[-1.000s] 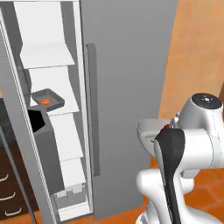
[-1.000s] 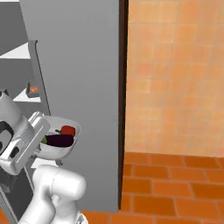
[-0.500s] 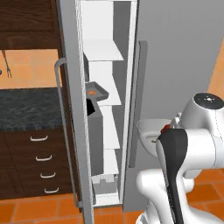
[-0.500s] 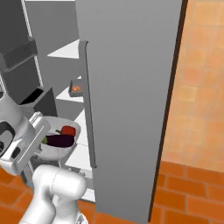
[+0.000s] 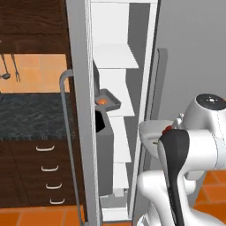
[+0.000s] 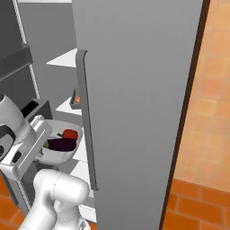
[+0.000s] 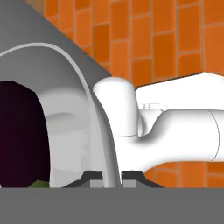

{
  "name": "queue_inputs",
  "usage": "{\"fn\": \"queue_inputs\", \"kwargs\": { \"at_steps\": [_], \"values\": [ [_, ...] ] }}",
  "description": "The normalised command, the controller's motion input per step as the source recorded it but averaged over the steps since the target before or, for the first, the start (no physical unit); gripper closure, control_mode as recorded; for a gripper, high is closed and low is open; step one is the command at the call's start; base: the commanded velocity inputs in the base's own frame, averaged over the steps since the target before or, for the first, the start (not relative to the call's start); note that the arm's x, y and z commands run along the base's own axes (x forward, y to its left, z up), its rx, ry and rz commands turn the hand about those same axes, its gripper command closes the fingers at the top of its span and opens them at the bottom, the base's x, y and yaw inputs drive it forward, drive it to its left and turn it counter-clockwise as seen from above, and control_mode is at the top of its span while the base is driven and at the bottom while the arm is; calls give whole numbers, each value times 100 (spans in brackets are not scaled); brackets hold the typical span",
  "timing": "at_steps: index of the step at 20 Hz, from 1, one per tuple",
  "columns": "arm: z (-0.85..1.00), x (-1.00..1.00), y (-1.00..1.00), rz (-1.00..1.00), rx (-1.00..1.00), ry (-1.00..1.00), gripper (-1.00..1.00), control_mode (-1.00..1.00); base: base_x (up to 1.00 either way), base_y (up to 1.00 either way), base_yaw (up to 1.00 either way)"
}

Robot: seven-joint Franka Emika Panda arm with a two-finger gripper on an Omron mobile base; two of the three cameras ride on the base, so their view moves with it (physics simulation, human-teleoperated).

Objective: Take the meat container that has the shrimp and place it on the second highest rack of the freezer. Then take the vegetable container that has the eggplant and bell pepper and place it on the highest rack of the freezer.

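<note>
Grey-silver panels of the freezer point(image 5: 190, 66) are seen standing open, its white interior exposed between the door edge at 9 o'clock and the neighbouring door at 3 o'clock in the left base view. The highest rack point(image 5: 115, 57) is seen as a flat white shelf at 12 o'clock in that opening. Below it, on the next shelf, the meat container point(image 5: 107, 100) is set with its orange item showing. The vegetable container point(image 6: 60, 146) is held outside the compartment, at 9 o'clock in the right base view, with the red bell pepper point(image 6: 69, 134) and the dark eggplant point(image 6: 60, 144) inside. The gripper point(image 7: 112, 176) is clamped on that bowl's rim, one finger on each side of the thin white wall.
</note>
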Motion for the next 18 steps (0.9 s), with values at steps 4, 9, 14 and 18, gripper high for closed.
{"fn": "queue_inputs", "kwargs": {
  "at_steps": [4, 9, 14, 18],
  "values": [
    [0, 0, 0, 0, 0, 0, 100, 100, 36, 0, 16],
    [0, 0, 0, 0, 0, 0, 100, 100, 33, 0, 16],
    [0, 0, 0, 0, 0, 0, 100, 100, 48, 0, 14],
    [0, 0, 0, 0, 0, 0, 100, 100, 72, 0, 11]
  ]
}}
